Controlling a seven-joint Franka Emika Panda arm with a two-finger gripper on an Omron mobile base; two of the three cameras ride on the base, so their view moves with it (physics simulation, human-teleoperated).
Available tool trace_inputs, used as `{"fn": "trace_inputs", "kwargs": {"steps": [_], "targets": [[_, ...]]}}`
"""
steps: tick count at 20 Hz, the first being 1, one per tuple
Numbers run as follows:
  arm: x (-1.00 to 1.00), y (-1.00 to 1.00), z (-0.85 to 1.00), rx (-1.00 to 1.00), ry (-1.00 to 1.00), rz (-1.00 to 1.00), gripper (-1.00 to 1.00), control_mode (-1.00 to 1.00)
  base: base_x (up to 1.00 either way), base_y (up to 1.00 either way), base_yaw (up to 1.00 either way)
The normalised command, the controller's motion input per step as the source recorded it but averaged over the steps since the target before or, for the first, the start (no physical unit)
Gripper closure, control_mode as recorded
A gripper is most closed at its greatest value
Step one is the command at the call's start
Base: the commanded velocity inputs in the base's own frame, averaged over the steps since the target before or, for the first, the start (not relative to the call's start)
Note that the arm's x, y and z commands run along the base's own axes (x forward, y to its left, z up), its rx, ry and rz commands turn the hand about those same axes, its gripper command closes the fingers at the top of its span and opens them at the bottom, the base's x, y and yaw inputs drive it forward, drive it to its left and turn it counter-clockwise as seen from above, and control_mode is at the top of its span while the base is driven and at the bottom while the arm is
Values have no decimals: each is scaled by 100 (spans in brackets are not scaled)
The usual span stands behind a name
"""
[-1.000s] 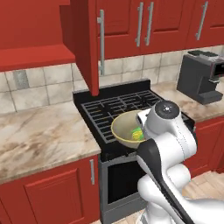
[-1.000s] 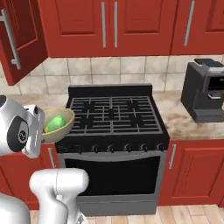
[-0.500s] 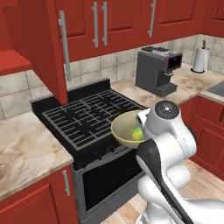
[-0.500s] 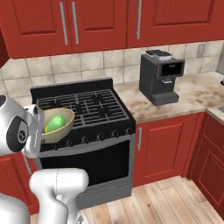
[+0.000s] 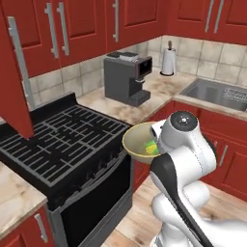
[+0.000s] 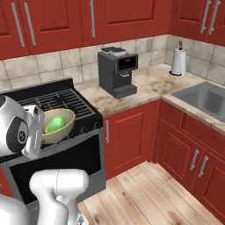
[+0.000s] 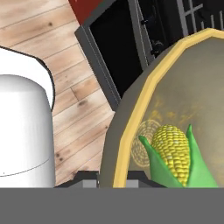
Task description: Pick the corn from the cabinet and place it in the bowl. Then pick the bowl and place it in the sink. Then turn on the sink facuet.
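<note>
My gripper (image 7: pixel 114 180) is shut on the near rim of the olive-tan bowl (image 5: pixel 136 143) and holds it in the air in front of the stove. The corn (image 5: pixel 152 147) lies inside the bowl, green husk with yellow kernels showing in the hand view (image 7: pixel 175 153). From the right base view the bowl (image 6: pixel 60 127) with the corn (image 6: pixel 54 124) hangs beside my wrist. The grey steel sink (image 5: pixel 218 93) is set in the counter at the far right, well away from the bowl (image 7: pixel 144 94). The cabinet's open red door (image 5: pixel 13 77) stands at the left edge. The sink facuet is out of view.
A black stove (image 5: pixel 62 140) lies under and left of the bowl. A grey coffee machine (image 5: pixel 126 77) and a paper towel roll (image 5: pixel 168 61) stand on the marble counter between stove and sink (image 6: pixel 206 99). Wooden floor (image 6: pixel 145 193) opens to the right.
The whole picture has slid left, so the base has moved toward the right; the coffee machine is nearer the middle and the sink has come into view. The bowl with the corn stays in my gripper.
</note>
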Motion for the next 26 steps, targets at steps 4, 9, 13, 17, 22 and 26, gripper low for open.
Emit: {"fn": "trace_inputs", "kwargs": {"steps": [4,9,13,17,22,26], "targets": [[0,0,0,0,0,0,100,100,0,-44,-43],[0,0,0,0,0,0,100,100,0,-45,-40],[0,0,0,0,0,0,100,100,6,-38,-39],[0,0,0,0,0,0,100,100,31,-14,-36],[0,0,0,0,0,0,100,100,34,-12,-34],[0,0,0,0,0,0,100,100,41,-16,-33]]}}
